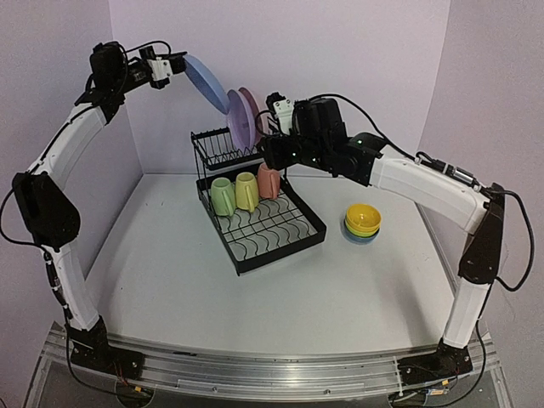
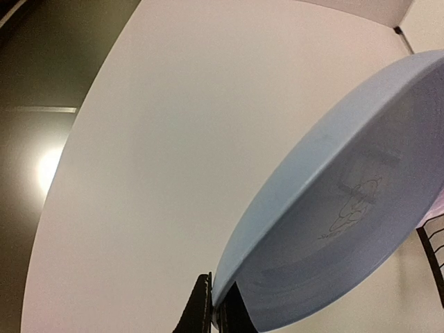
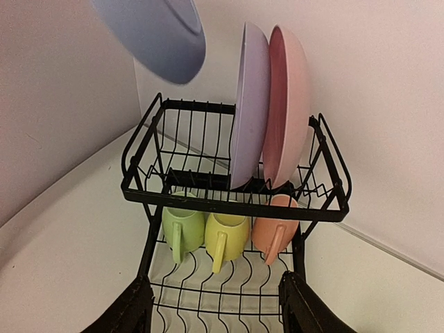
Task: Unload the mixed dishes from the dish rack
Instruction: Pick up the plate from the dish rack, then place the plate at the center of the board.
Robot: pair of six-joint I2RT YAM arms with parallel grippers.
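My left gripper (image 1: 174, 68) is shut on the rim of the blue plate (image 1: 206, 83) and holds it high above the back left of the black dish rack (image 1: 280, 238). The left wrist view shows the fingers (image 2: 216, 316) pinching the plate's edge (image 2: 347, 208). The purple plate (image 3: 250, 104) and pink plate (image 3: 288, 104) stand upright in the upper shelf (image 3: 229, 205). The green mug (image 3: 182, 225), yellow mug (image 3: 225, 232) and pink mug (image 3: 275, 229) lie below, handles toward the camera. My right gripper (image 3: 215, 312) is open and empty over the tray base, also seen from above (image 1: 274, 151).
Three bowls are stacked on the table right of the rack, yellow on top (image 1: 363, 223). The back wall stands close behind the rack and the left wall close to the left arm. A bit of rack wire shows in the left wrist view (image 2: 433, 257).
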